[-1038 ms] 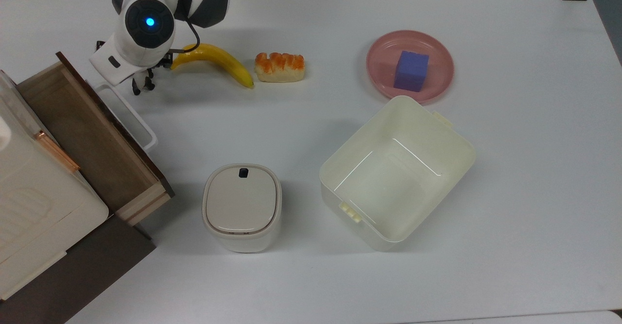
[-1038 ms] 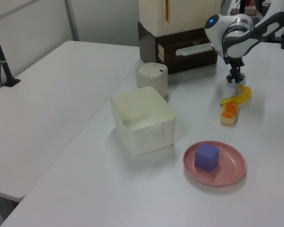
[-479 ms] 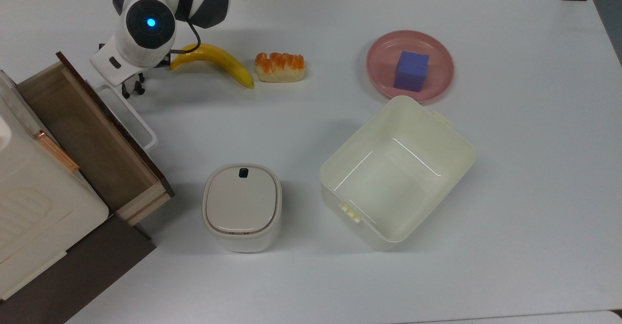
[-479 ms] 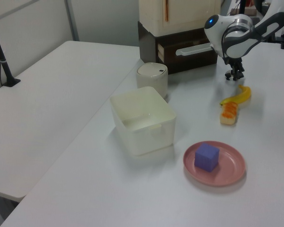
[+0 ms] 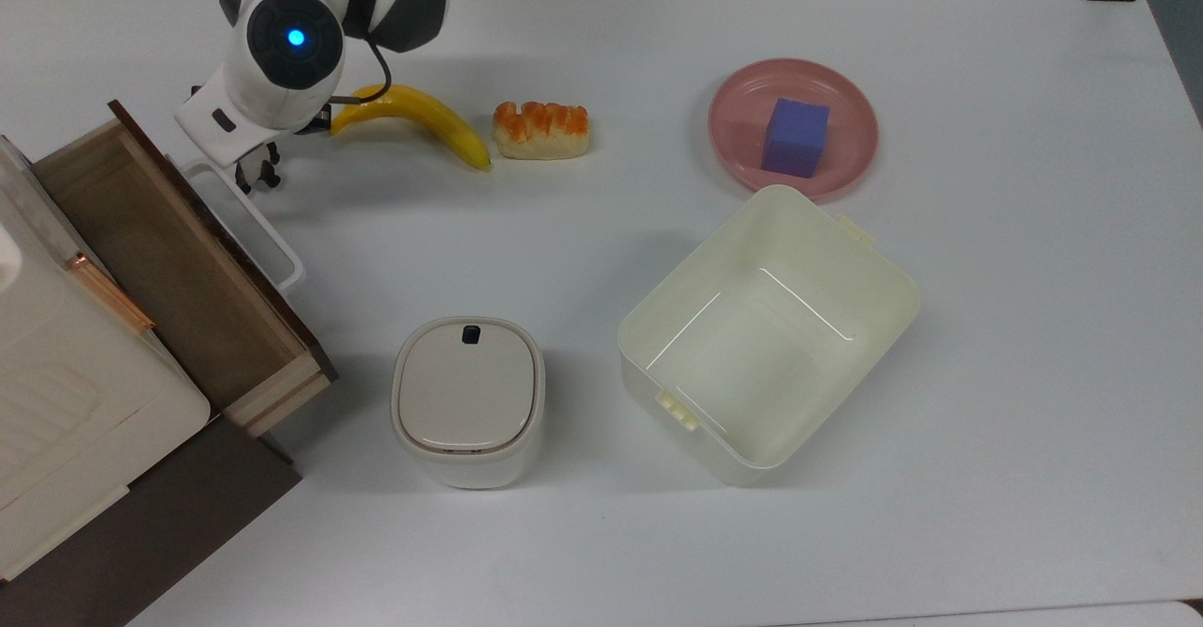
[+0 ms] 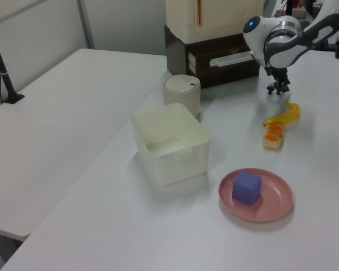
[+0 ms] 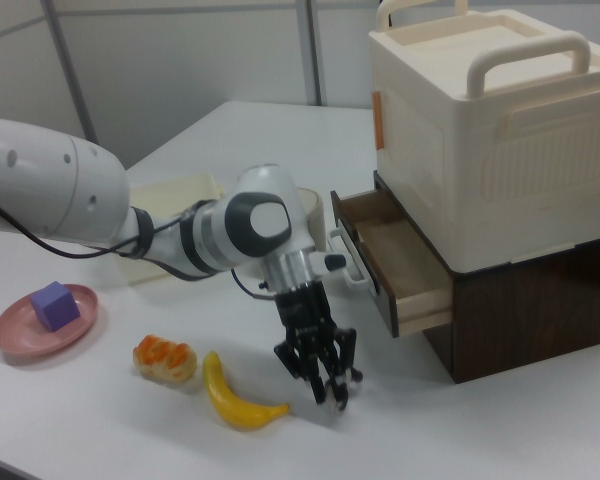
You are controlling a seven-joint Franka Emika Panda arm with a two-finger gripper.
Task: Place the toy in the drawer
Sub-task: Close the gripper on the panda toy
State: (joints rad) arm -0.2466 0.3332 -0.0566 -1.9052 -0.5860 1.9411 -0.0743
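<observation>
My gripper [image 5: 256,175] hangs just above the table beside the white loop handle [image 5: 252,223] of the open brown wooden drawer [image 5: 160,260], on the top view's left. In the right view the gripper [image 7: 332,380] points down between the banana and the drawer [image 7: 400,265]. Its black fingers are shut on the toy [image 7: 340,386], a tiny black-and-white bit that they mostly hide. The left view shows the gripper [image 6: 277,88] in front of the drawer [image 6: 223,59], a little off the table.
A banana [image 5: 418,119] and an orange-topped bread piece [image 5: 541,129] lie right of the gripper in the top view. A pink plate [image 5: 733,143] holds a purple cube [image 5: 795,135]. A cream tub [image 5: 879,279] and a lidded beige bin [image 5: 467,397] stand nearer the front. A cream box [image 5: 56,401] tops the cabinet.
The gripper has hardly moved. Nothing else has moved.
</observation>
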